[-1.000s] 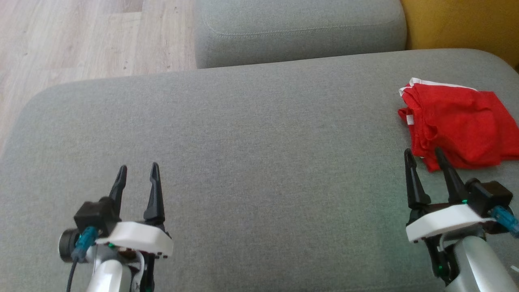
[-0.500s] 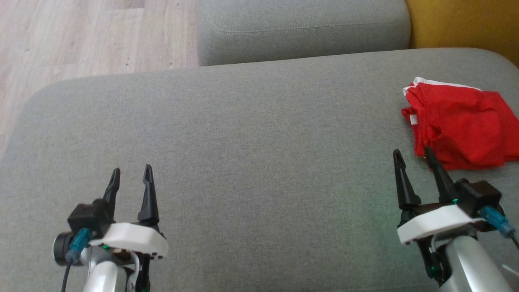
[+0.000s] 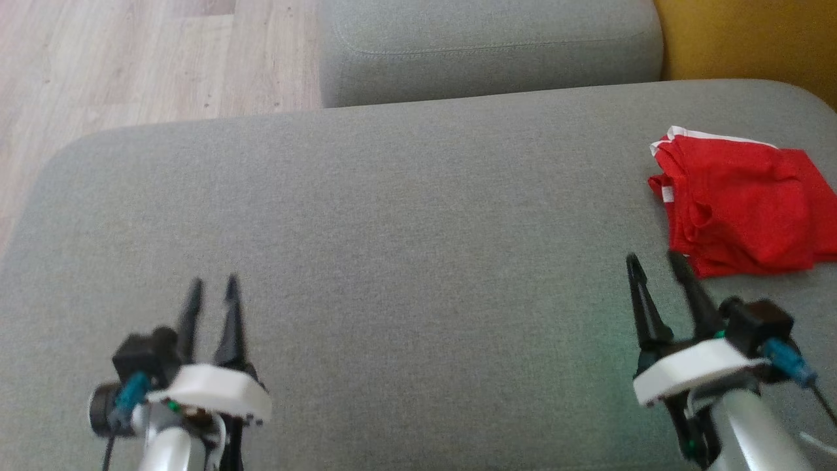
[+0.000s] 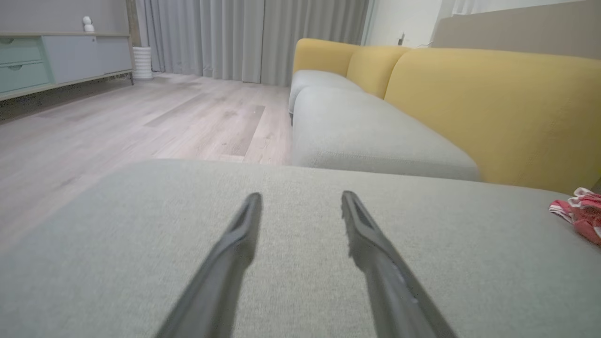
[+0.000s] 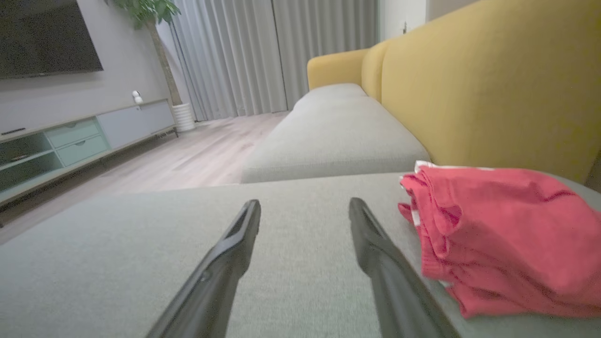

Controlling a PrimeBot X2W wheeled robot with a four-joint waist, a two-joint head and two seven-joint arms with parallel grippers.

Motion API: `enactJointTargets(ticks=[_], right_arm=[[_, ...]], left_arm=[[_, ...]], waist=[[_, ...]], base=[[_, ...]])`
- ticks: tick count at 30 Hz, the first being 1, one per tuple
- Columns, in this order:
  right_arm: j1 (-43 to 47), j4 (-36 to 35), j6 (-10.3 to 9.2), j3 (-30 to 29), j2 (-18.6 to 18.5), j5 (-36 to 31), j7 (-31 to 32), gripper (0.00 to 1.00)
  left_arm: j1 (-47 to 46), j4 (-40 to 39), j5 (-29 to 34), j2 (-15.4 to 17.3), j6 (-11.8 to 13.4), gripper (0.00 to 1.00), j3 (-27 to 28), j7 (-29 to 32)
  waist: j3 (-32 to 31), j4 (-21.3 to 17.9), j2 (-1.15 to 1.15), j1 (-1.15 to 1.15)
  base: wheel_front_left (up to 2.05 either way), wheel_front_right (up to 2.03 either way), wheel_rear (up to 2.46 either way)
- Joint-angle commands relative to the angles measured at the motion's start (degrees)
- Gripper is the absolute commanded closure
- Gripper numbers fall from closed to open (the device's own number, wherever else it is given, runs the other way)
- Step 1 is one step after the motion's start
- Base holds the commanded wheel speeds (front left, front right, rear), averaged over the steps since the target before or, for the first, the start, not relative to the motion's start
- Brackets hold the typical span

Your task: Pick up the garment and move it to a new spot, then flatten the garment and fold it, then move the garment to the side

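From the head view, the left gripper (image 3: 212,282) hangs over bare cushion with its two long dark fingers a narrow gap apart and nothing between them, though motion blurs it. The right gripper (image 3: 652,257) also stands parted and empty. The crumpled red cloth garment with a white edge band (image 3: 739,209) lies just ahead of that gripper and to its right, its near hem almost at the right fingertip; whether they touch I cannot tell. Both grippers are above the broad, rounded grey woven seat cushion (image 3: 418,229), with pale wood plank floor (image 3: 131,65) beyond its far edge. In the left wrist view, the left gripper (image 4: 301,195) shows clear cushion between its spread fingers, and the garment (image 4: 580,213) sits well off to its right. In the right wrist view, the right gripper (image 5: 304,202) is likewise spread on nothing, and the garment (image 5: 497,234) is heaped in loose, stacked layers close beside the right finger, under the mustard-yellow upholstered backrest (image 5: 469,94). The cloth looks light, limp and thin, likely to sag, drag on the textured weave and unfold when lifted. A pinch through all layers at the near folded edge, or at two corners, seems the surest hold.
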Motion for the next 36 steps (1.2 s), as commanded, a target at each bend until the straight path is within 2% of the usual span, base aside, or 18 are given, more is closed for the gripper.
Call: enactJointTargets(ticks=[1,36], right_arm=[[0.3,0.69,0.0,0.06,0.03,0.07,0.08,1.0],[1.52,-1.15,-0.01,-4.0,1.72,19.94,5.57,1.0]], left_arm=[[0.28,0.8,-0.07,-0.02,-0.01,1.0,0.0,0.13],[0.15,1.06,-21.24,0.0,-2.36,1.0,2.97,5.72]], waist=[[0.0,0.0,0.0,0.0],[0.23,0.01,0.0,0.0]], base=[[0.0,0.0,0.0],[0.0,0.0,0.0]])
